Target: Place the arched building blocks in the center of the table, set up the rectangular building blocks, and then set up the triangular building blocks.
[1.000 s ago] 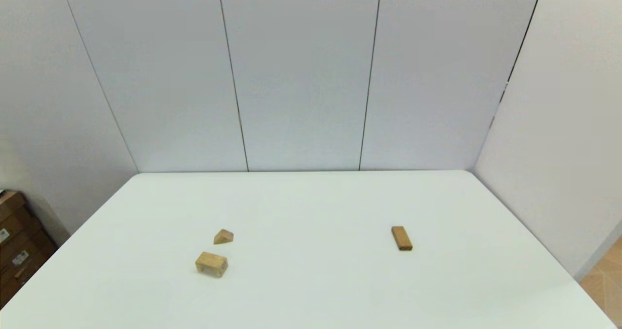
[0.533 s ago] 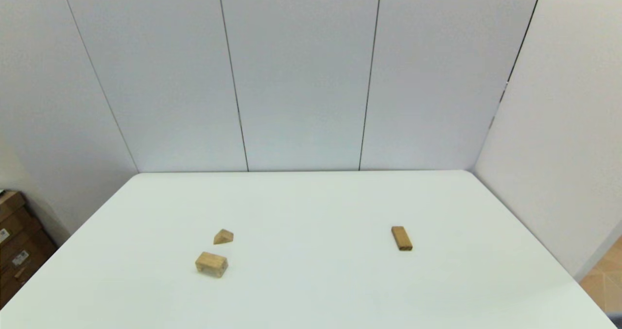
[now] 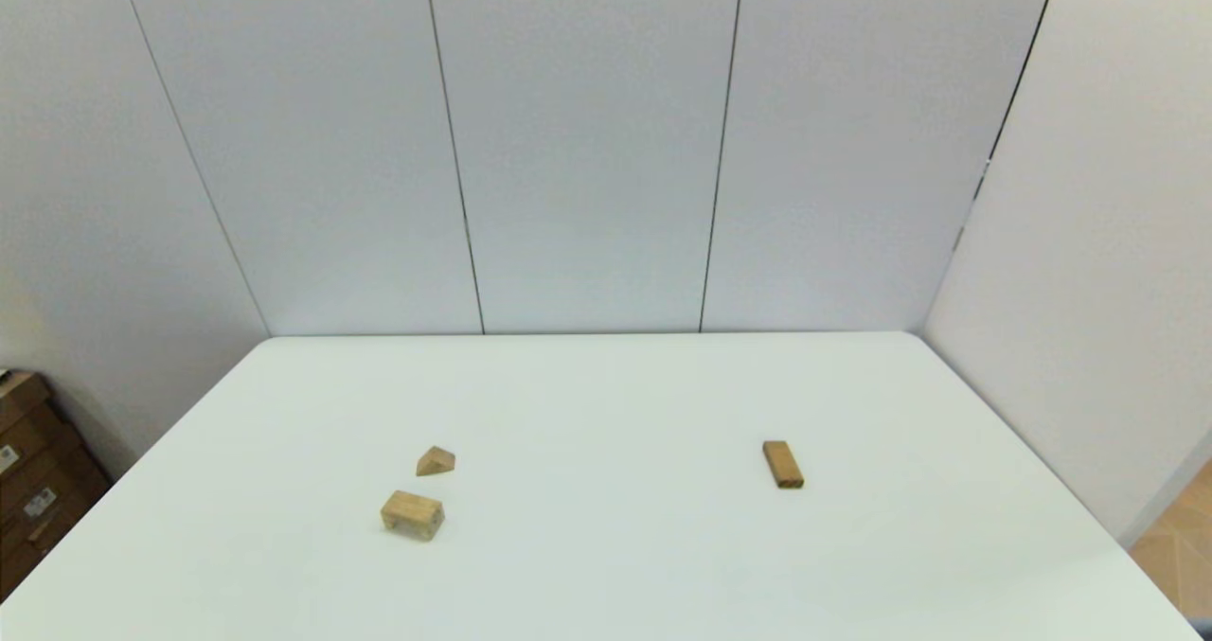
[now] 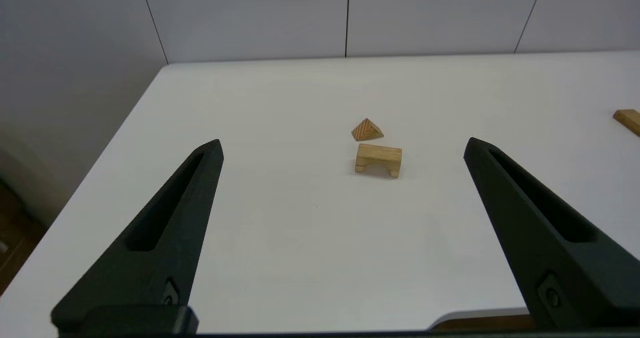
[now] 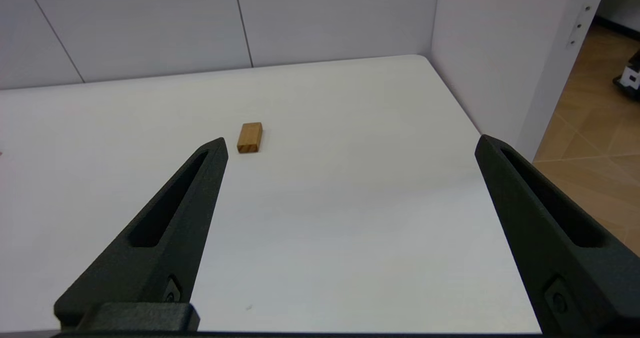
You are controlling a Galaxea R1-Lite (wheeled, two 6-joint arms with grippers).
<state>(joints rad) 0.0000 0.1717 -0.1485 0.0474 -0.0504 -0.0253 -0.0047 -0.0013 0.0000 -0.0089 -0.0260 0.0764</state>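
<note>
The arched block [image 3: 412,514] [image 4: 378,159] stands on its two legs on the left part of the white table [image 3: 606,395]. Just behind it lies the triangular block [image 3: 436,461] [image 4: 367,129]. The rectangular block [image 3: 783,464] [image 5: 249,137] lies flat on the right part, and its end shows in the left wrist view [image 4: 628,121]. My left gripper [image 4: 343,145] hangs open over the table's near edge, well short of the arched block. My right gripper [image 5: 351,145] is open too, near the front edge, with the plank ahead of it. Neither arm appears in the head view.
Grey wall panels [image 3: 587,149] close off the back and both sides of the table. Brown cardboard boxes [image 3: 28,471] stand on the floor past the left edge. Wooden floor [image 5: 595,128] shows beyond the right edge.
</note>
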